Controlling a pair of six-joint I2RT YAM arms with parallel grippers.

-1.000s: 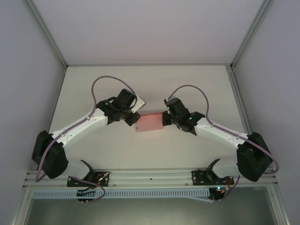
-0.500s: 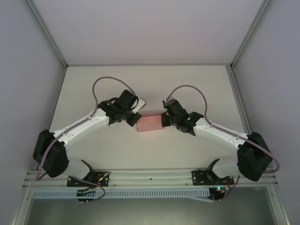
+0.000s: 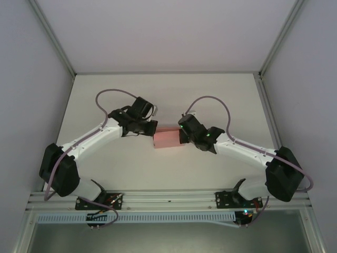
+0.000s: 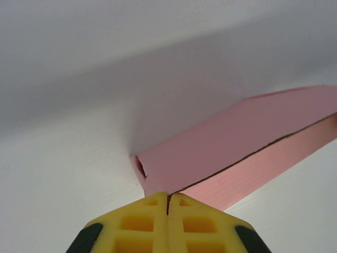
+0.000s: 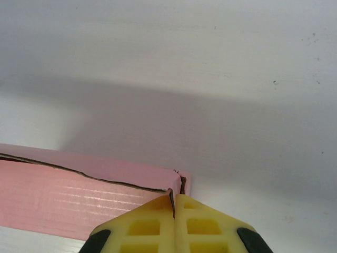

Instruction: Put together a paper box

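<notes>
Fingertips of the left gripper (image 3: pixel 152 128) are hidden under its own black head in the overhead view. The left wrist view shows the left gripper (image 4: pixel 168 203) with its yellow pads pressed flat together, right at the near corner of the paper box (image 4: pixel 237 142). A paper edge is caught between them. From that corner the box runs off the picture's right side, so its far end is cut off.

Seen from above, the paper box (image 3: pixel 167 138) is held up over the middle of the worktop (image 3: pixel 158 95), well apart from every edge, with both short ends covered by the gripper heads. Bare worktop lies open toward the far edge and both far corners.

At the box's right end sits the right gripper (image 3: pixel 181 136). In the right wrist view the right gripper (image 5: pixel 174 203) is likewise closed tight, pads meeting at the corner of the paper box (image 5: pixel 63 195), where a dark slit of a flap runs down to them. The box's left part is cut off there.
</notes>
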